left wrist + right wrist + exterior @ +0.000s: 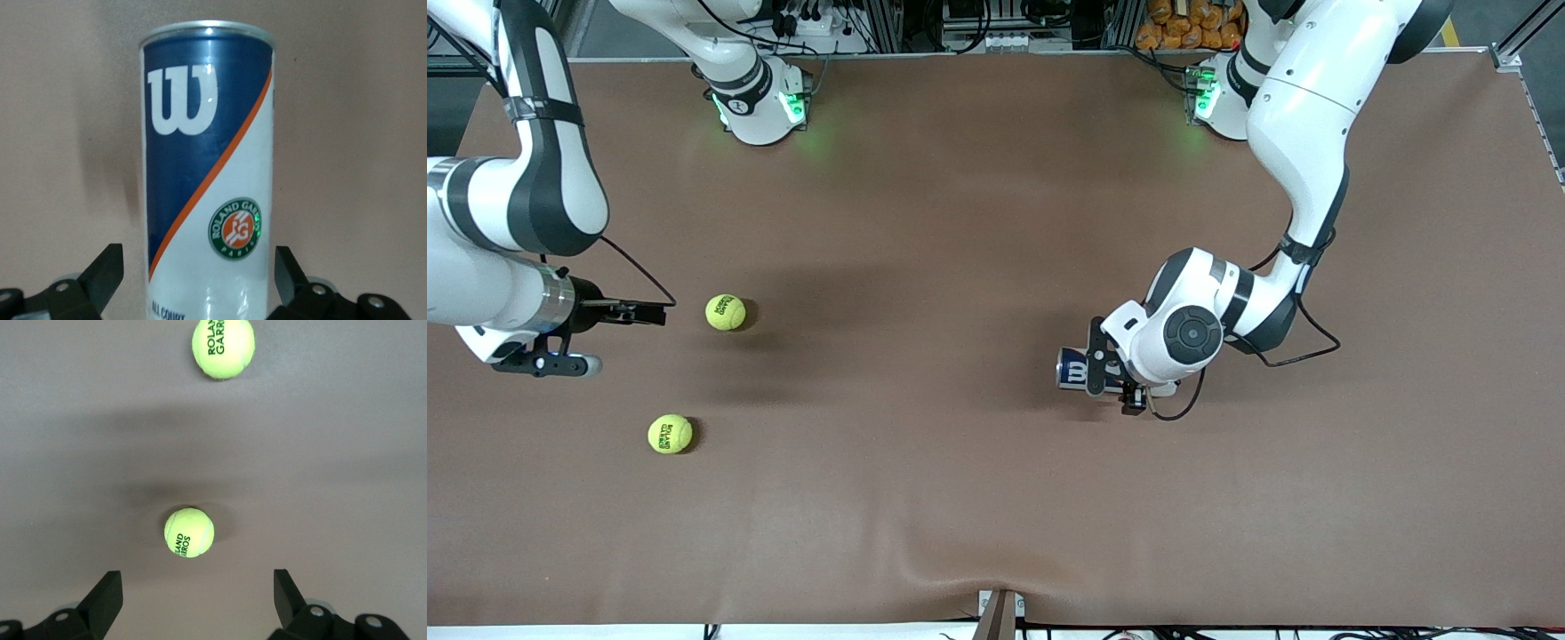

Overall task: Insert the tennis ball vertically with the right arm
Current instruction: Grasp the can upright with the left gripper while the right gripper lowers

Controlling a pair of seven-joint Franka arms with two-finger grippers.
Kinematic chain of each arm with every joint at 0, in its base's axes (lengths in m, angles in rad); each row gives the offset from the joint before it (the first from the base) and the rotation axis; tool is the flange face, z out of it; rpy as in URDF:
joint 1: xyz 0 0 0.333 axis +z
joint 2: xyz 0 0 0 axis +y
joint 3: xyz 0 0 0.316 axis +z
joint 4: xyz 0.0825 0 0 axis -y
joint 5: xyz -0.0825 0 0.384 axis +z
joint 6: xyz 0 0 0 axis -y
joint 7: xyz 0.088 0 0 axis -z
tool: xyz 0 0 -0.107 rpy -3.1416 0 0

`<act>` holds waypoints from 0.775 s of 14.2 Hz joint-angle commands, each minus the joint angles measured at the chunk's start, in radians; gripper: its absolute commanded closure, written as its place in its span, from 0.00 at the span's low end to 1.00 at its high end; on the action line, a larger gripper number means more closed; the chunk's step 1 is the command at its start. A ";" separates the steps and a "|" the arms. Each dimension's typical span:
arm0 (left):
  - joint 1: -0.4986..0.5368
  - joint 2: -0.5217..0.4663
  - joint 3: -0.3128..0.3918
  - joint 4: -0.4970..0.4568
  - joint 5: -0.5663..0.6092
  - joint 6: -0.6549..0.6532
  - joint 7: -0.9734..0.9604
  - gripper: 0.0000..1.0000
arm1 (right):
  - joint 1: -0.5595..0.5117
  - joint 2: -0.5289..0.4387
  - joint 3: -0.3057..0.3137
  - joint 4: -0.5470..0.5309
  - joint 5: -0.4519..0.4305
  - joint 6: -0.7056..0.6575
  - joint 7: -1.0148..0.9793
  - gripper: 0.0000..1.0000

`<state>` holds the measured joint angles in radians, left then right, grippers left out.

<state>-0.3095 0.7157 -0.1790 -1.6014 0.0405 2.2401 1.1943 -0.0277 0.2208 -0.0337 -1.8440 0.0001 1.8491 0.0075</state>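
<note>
Watching the front view as a clock face with twelve at the arm bases, I have the right hand hanging high over the table out at nine o'clock. Its thin fingers are spread wide with nothing between them. One tennis ball lies on the table just at three o'clock from those fingertips, close but not touching. The second tennis ball lies apart from the first, at about seven o'clock from it and nearer the front camera. Both balls show ahead of the spread fingers in my right wrist view.

The left hand sits around four o'clock from the table's middle, at a blue-and-white tennis ball can. In the left wrist view the can fills the gap between the fingers, which stand apart on either side of it with a sliver of space showing on one side. I cannot tell whether the can rests on the table.
</note>
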 commanded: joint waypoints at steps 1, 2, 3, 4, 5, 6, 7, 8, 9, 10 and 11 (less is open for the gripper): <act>-0.008 -0.010 0.003 -0.040 0.054 0.065 -0.005 0.00 | -0.020 -0.038 0.009 -0.066 0.012 0.047 -0.001 0.00; -0.017 -0.010 0.004 -0.046 0.056 0.081 -0.011 0.00 | -0.020 -0.038 0.009 -0.086 0.012 0.068 -0.001 0.00; -0.023 -0.010 0.004 -0.049 0.056 0.082 -0.012 0.00 | -0.024 -0.040 0.009 -0.113 0.012 0.103 -0.003 0.00; -0.019 -0.010 0.004 -0.051 0.056 0.082 -0.012 0.00 | -0.028 -0.040 0.009 -0.135 0.012 0.125 -0.003 0.00; -0.019 -0.010 0.006 -0.051 0.058 0.085 -0.010 0.05 | -0.034 -0.040 0.009 -0.147 0.012 0.140 -0.003 0.00; -0.023 -0.009 0.007 -0.051 0.076 0.088 -0.010 0.11 | -0.037 -0.040 0.009 -0.156 0.012 0.147 -0.003 0.00; -0.026 -0.007 0.007 -0.049 0.119 0.088 -0.013 0.18 | -0.038 -0.038 0.009 -0.158 0.012 0.150 -0.003 0.00; -0.019 -0.005 0.007 -0.049 0.137 0.091 -0.019 0.22 | -0.040 -0.037 0.011 -0.167 0.012 0.153 -0.003 0.00; -0.019 -0.001 0.007 -0.049 0.139 0.099 -0.028 0.29 | -0.040 -0.037 0.009 -0.179 0.012 0.168 -0.003 0.00; -0.028 -0.001 0.007 -0.049 0.139 0.101 -0.033 0.37 | -0.040 -0.037 0.009 -0.199 0.012 0.191 -0.003 0.00; -0.032 -0.004 0.007 -0.046 0.139 0.101 -0.044 0.42 | -0.040 -0.038 0.011 -0.227 0.012 0.218 -0.003 0.00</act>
<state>-0.3264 0.7141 -0.1790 -1.6380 0.1530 2.3145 1.1799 -0.0536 0.2154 -0.0345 -1.9975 0.0002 2.0148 0.0076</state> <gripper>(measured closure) 0.251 0.000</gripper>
